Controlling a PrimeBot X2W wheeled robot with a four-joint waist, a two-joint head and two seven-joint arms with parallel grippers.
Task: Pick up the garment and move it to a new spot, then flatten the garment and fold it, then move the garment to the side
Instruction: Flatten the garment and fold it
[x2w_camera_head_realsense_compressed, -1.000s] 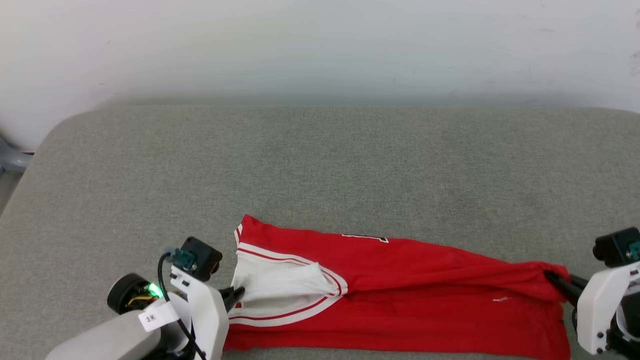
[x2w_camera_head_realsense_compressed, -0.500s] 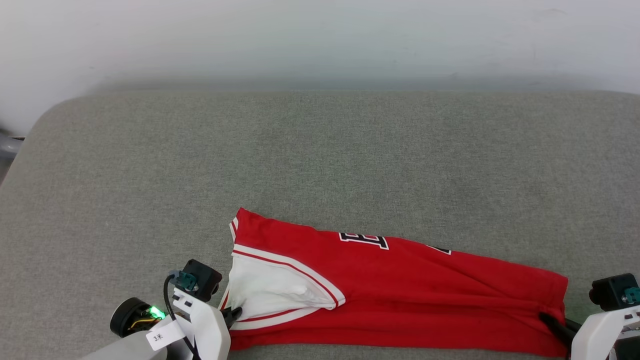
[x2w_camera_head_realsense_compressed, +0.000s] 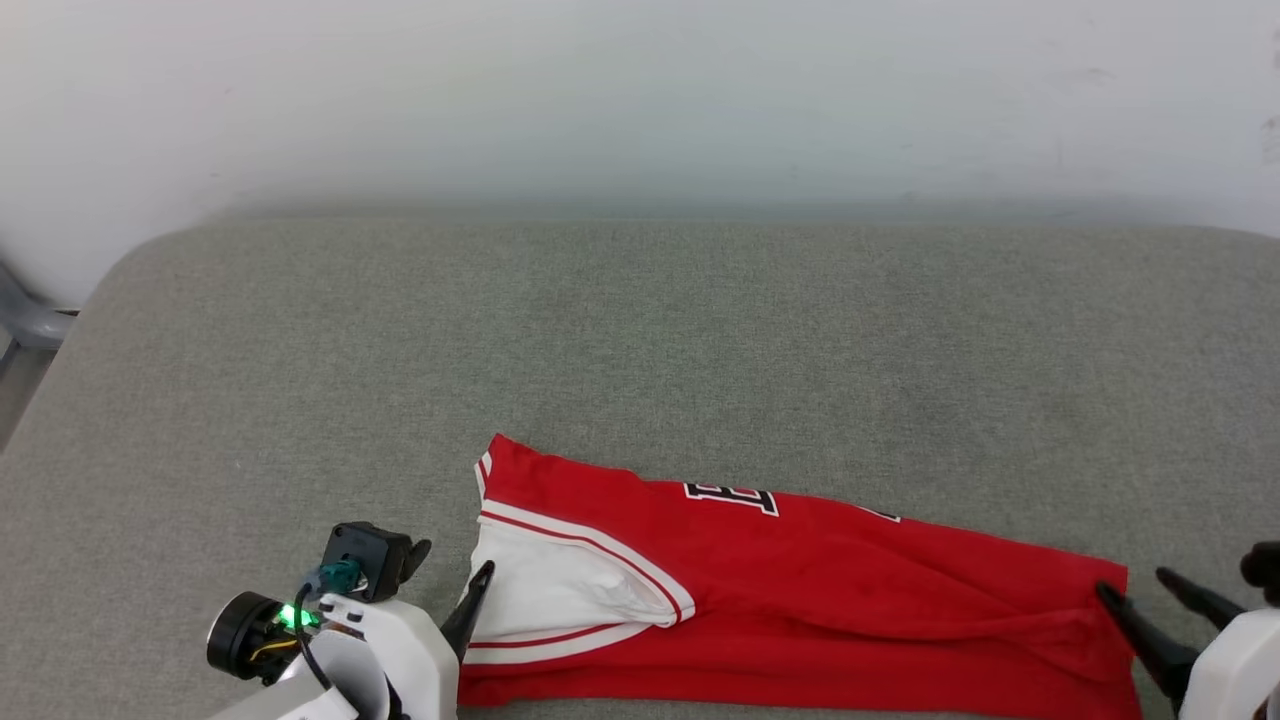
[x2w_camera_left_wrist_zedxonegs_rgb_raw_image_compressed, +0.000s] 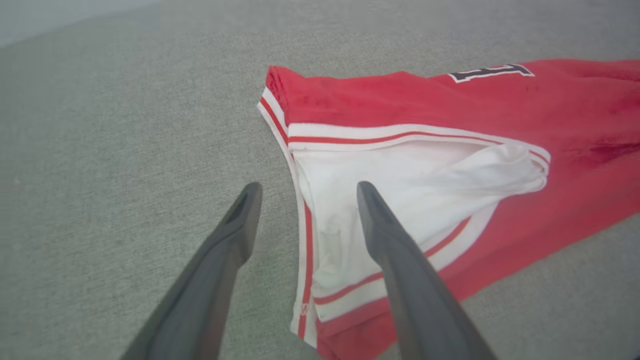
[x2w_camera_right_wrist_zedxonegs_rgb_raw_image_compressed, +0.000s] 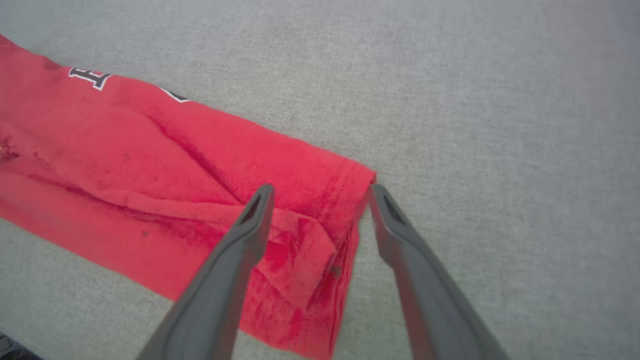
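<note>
Left gripper (x2w_camera_left_wrist_zedxonegs_rgb_raw_image_compressed: 308, 187) and right gripper (x2w_camera_right_wrist_zedxonegs_rgb_raw_image_compressed: 322, 189) both gape wide at opposite ends of the folded garment (x2w_camera_head_realsense_compressed: 850, 590) on grey upholstery (x2w_camera_head_realsense_compressed: 640, 330).

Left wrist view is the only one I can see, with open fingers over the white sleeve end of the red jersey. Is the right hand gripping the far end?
Observer: No, the right hand is open, with one finger above the hem corner of the garment and the other above the grey cushion.
Operator: Is that end lying flat?
Observer: Not quite. The right wrist view shows the cloth bunched into a small fold beside the hem.
Operator: And what is beyond the garment?
Observer: The head view shows the cushion running on to a pale wall.
</note>
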